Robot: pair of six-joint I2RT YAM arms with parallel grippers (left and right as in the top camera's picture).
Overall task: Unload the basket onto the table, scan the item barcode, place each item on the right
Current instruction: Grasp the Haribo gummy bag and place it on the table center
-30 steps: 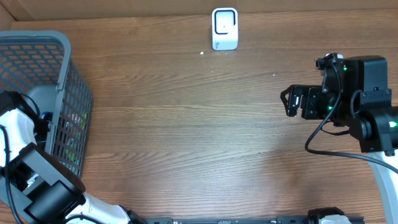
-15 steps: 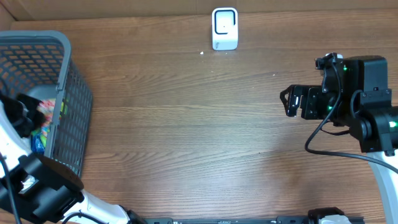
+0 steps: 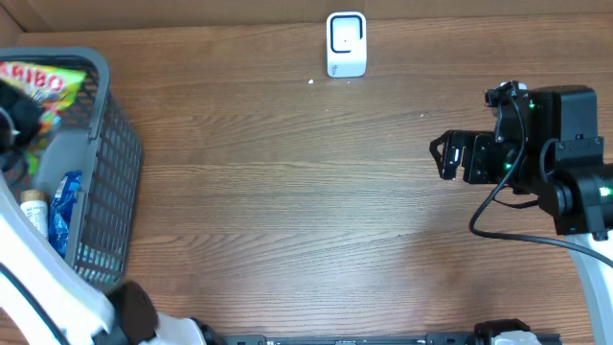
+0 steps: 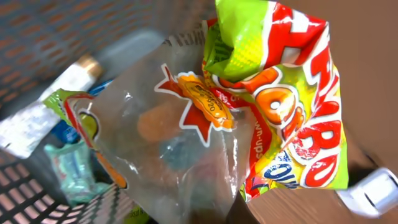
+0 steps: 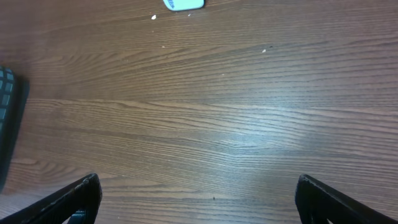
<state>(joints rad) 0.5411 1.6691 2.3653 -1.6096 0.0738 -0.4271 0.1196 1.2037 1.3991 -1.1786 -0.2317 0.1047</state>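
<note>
Overhead, items as I log them from the remote station:

1. Worktop (image 3: 287, 211): brown wood grain, carrying everything listed below.
2. Basket (image 3: 115, 182): grey mesh, standing at the left edge of the worktop.
3. Candy bag (image 3: 38, 81): the task's item. Red, yellow and green print with a clear window. I see it over the basket's far corner, raised above the other goods and crumpled at the top. In the left wrist view it fills most of the frame, hanging in front of the lens with the basket's contents behind it.
4. Left claw (image 3: 21, 113): dark shape at the bag's near edge, clenched on the candy bag. Its fingers are hidden in its own wrist view.
5. Bottle (image 3: 34, 206): pale body, gold cap, lying in the basket.
6. Blue packet (image 3: 62, 216): just beside the bottle, also in the basket.
7. Scanner (image 3: 346, 43): small white unit at the far edge of the worktop, near the middle, well apart from the basket and the bag.
8. Right claw (image 3: 442, 156): at the right side of the worktop, released, jaws spread wide with nothing between them. Its wrist view shows bare wood under it and a sliver of the scanner at the top edge.
</note>
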